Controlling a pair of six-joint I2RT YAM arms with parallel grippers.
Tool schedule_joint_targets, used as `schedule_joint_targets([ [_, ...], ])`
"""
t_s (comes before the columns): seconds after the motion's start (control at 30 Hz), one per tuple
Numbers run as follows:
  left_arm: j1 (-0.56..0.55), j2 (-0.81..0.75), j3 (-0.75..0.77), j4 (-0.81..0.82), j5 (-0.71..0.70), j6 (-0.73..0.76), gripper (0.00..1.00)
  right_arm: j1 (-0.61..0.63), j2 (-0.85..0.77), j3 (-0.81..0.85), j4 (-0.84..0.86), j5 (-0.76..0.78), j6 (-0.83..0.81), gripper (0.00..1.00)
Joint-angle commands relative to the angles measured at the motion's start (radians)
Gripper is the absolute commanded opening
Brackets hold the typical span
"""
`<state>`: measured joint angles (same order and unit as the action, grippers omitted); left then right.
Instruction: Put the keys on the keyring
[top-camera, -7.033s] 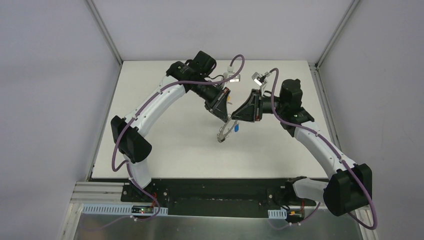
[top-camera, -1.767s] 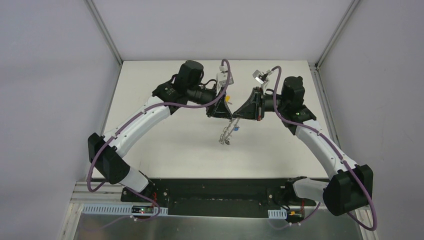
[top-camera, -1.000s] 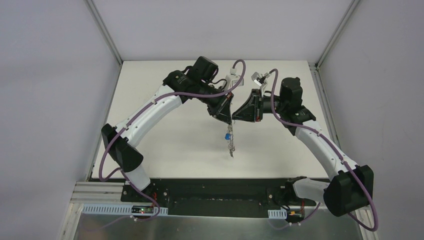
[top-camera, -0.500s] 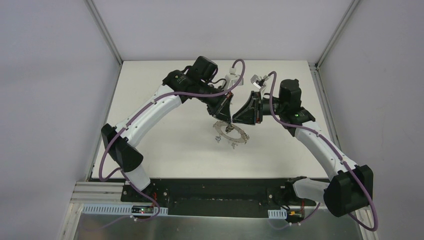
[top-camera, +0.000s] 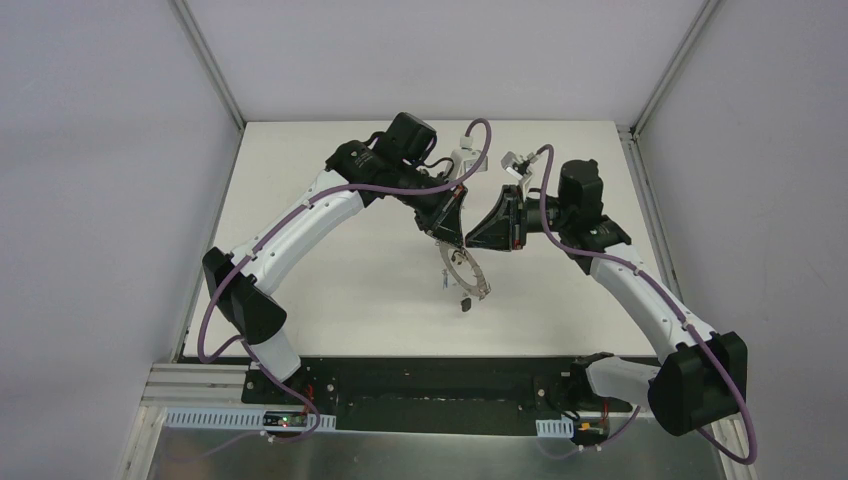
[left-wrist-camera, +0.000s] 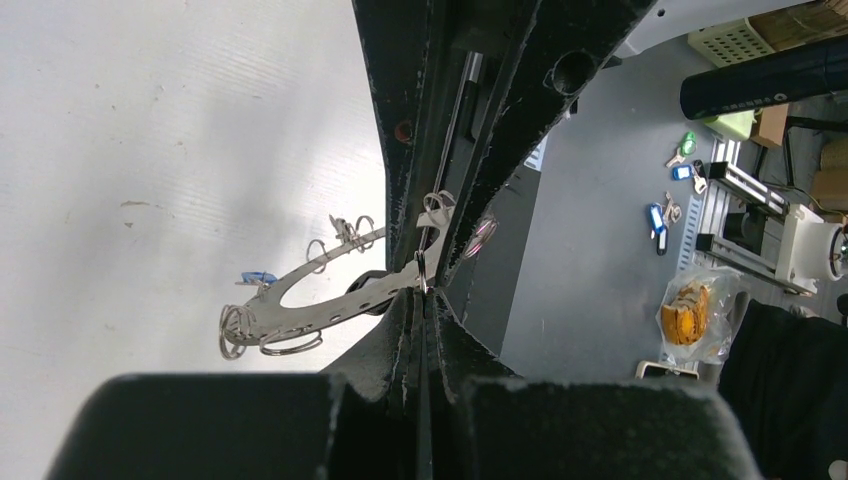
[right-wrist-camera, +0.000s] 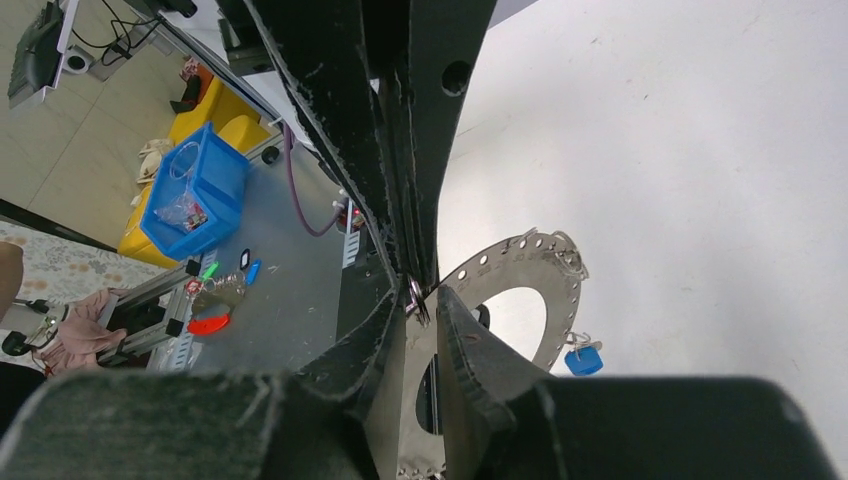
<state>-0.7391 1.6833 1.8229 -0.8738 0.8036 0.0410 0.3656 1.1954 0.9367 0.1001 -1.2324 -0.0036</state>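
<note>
- The large flat grey metal keyring (top-camera: 462, 270), shaped like a wide washer with small holes along its rim, hangs tilted over the white counter (top-camera: 330, 260). It sits at 6 o'clock from the point where the two arms meet.
- The left gripper (left-wrist-camera: 421, 292) is closed tight, its two black fingertips pressed together on the keyring's outer edge.
- The right gripper (right-wrist-camera: 420, 298) comes in from 3 o'clock in the top view, and its tips almost touch the left gripper's.
- The right gripper's fingers (right-wrist-camera: 455, 320) stand a narrow slit apart, with one small wire loop (right-wrist-camera: 413, 297) on the rim sitting right at the tips. Whether they pinch that loop cannot be told.
- A tiny blue-headed key (right-wrist-camera: 582, 360) dangles from the keyring's rim, at about 3 o'clock on it in the right wrist view.
- A small black-headed key (top-camera: 466, 300) hangs at the keyring's lowest end, at 6 o'clock in the top view.
- More wire loops (left-wrist-camera: 240, 330) cluster at the keyring's far end, at 8 o'clock in the left wrist view.
- The keyring's low end hangs clear of the counter.
</note>
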Motion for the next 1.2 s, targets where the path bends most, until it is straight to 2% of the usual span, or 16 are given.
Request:
schedule_joint_targets([
  [0.0,0.003,-0.018,0.035,0.017,0.037,0.002,0.00,0.007,-0.024,-0.013,0.020,-0.035,-0.023,0.20],
  [0.3,0.011,-0.014,0.025,0.037,0.046,-0.012,0.00,0.016,-0.011,-0.010,0.055,-0.044,0.023,0.19],
  [0.5,0.010,0.002,0.025,0.042,0.053,-0.018,0.00,0.020,0.002,-0.010,0.123,-0.042,0.095,0.00],
  [0.63,0.013,-0.006,0.019,0.048,0.071,-0.001,0.00,0.004,0.009,-0.017,0.181,-0.038,0.148,0.00],
  [0.77,0.034,-0.063,-0.054,0.115,0.107,0.070,0.20,-0.011,0.004,-0.027,0.280,-0.066,0.242,0.00],
  [0.87,0.062,-0.134,-0.174,0.257,0.144,0.125,0.33,-0.014,-0.007,-0.029,0.286,-0.076,0.252,0.00],
  [1.03,0.105,-0.205,-0.343,0.434,0.220,0.146,0.47,-0.026,-0.022,-0.040,0.289,-0.091,0.256,0.00],
  [1.17,0.107,-0.215,-0.414,0.508,0.274,0.156,0.52,-0.028,-0.017,-0.031,0.288,-0.093,0.262,0.00],
])
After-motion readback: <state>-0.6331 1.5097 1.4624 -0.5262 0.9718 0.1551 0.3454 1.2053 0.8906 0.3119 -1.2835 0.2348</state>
